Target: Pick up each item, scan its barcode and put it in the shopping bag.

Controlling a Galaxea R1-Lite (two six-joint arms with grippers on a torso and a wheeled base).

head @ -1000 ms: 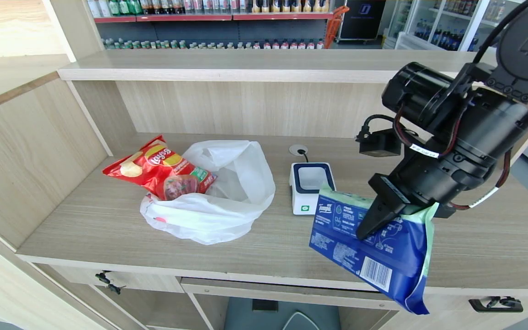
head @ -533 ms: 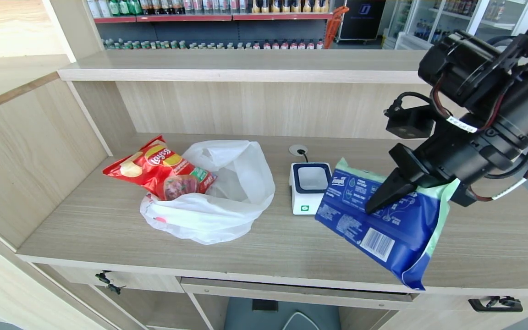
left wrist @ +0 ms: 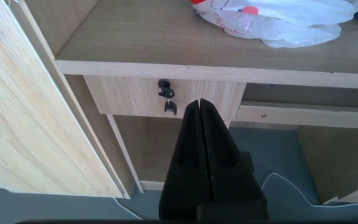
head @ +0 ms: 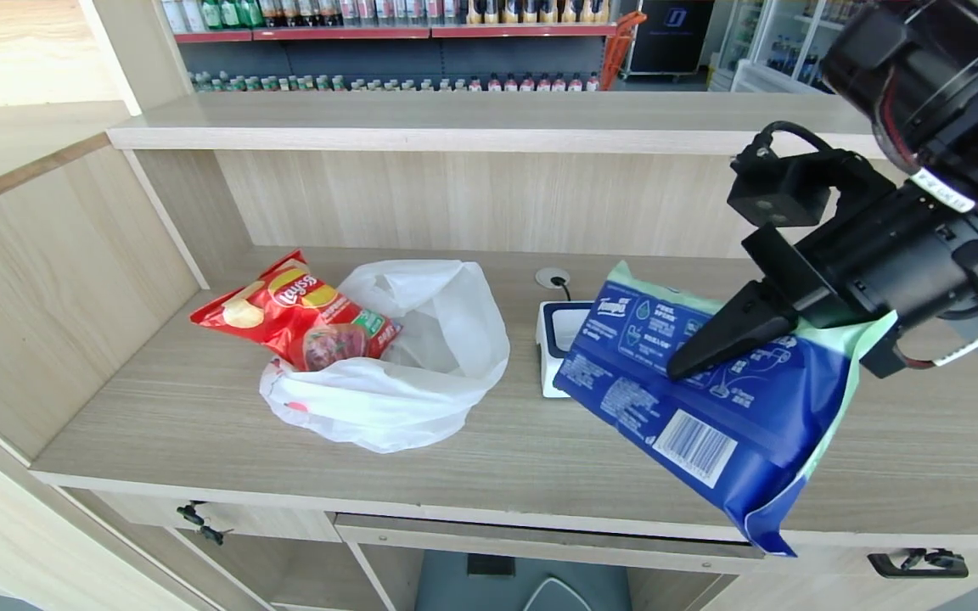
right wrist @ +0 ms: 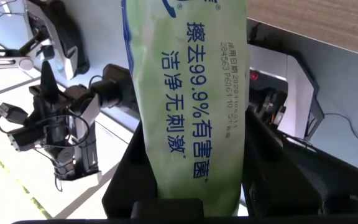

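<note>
Head view above counter (head: 200, 407), left wrist low at its edge, sharing shopping bag (head: 446, 339), right wrist tight on pack (right wrist: 185, 93)

The blue pack (head: 714, 406) hangs tilted, barcode (head: 694, 436) upward.

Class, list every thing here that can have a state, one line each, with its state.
right gripper: shut on wipes pack.
wipes pack: held aloft, tilted, barcode facing up.
left gripper: shut, empty.
shopping bag: open, on counter.
chips bag: lying across the bag's mouth.
scanner: partly hidden behind pack.
</note>
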